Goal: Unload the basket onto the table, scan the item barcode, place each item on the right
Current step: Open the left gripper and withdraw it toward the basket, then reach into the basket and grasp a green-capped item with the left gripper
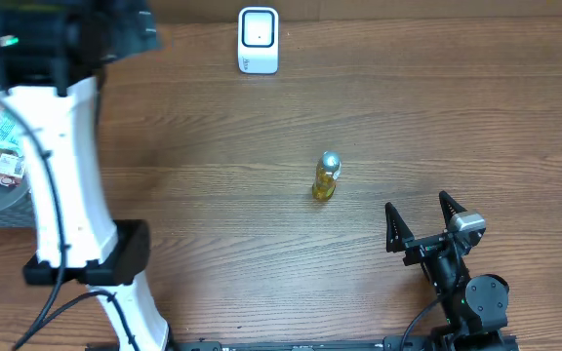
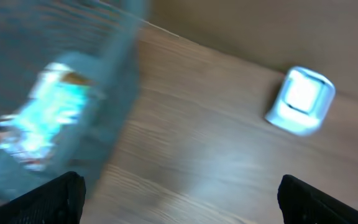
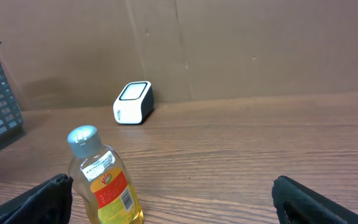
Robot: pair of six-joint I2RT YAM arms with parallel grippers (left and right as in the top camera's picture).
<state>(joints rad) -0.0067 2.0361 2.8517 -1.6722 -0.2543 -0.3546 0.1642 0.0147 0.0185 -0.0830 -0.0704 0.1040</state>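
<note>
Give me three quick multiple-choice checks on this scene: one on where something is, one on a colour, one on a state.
1. Where is the bottle? A) upright on the table, apart from the scanner; B) on top of the scanner; C) lifted off the table.
2. What colour is its liquid? A) blue; B) yellow; C) red.
3. How do the right jaws stand? A) shut on the bottle; B) open, empty; C) shut, empty.
Key: 1 A, it stands alone on the wood; 2 B, yellow shows through the bottle; 3 B, spread wide with nothing between.
</note>
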